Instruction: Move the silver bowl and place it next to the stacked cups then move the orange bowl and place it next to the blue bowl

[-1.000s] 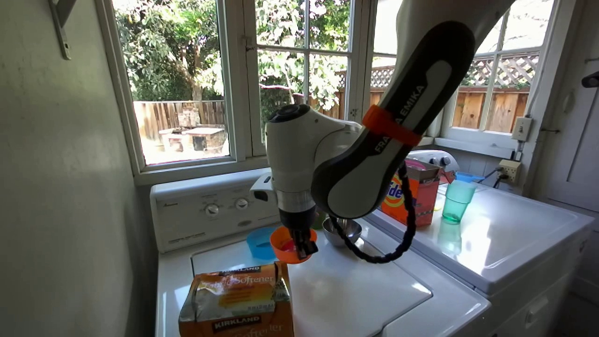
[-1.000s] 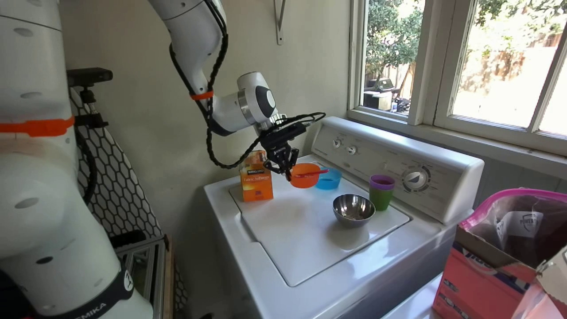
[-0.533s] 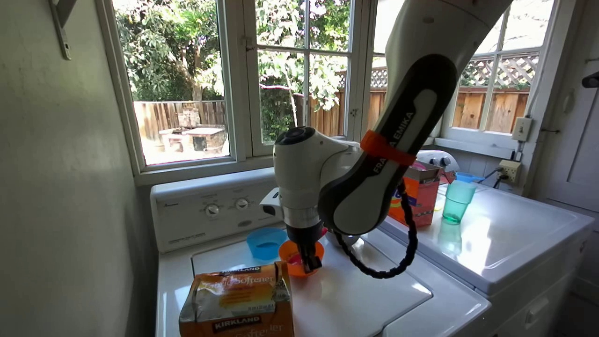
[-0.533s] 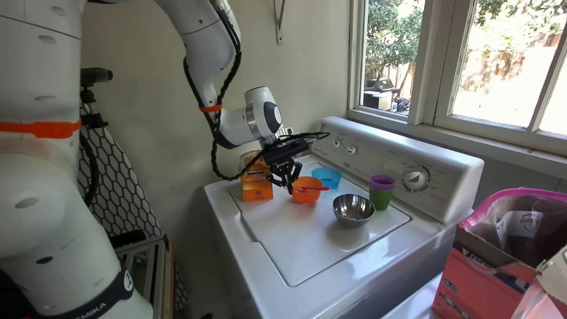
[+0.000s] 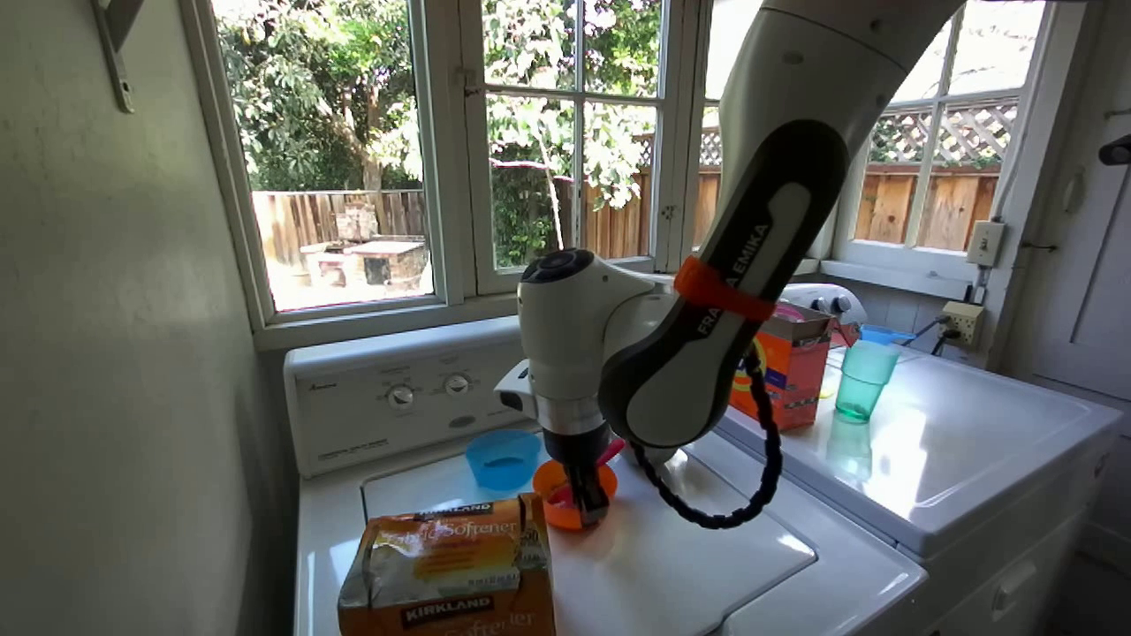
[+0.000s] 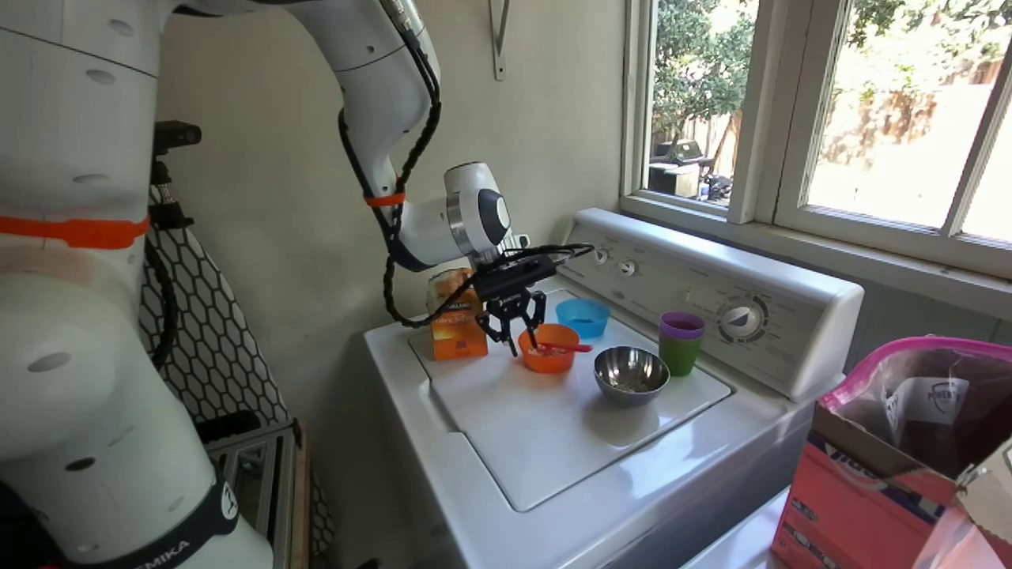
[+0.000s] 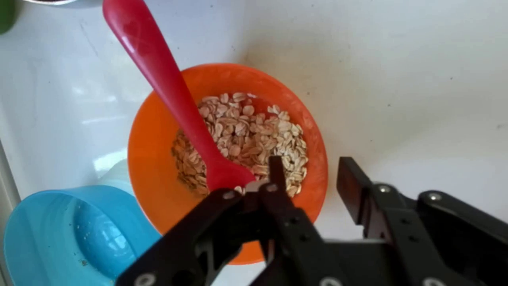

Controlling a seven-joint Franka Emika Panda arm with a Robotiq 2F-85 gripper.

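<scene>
While the white washing machine spreads across an exterior view, the robot arm reaches down over it. An upright fabric softener box stands on the machine. The pincer hangs at the orange bowl with its jaws parted; in the wrist view, the rim shows between them, one jaw over the inside and one beyond it. That bowl sits upright on the machine, just beside the blue bowl. The silver bowl stands next to the stacked cups, lilac-purple over green; whether they touch, I cannot tell. A red spoon slants across the orange bowl, its head among oat flakes.
</scene>
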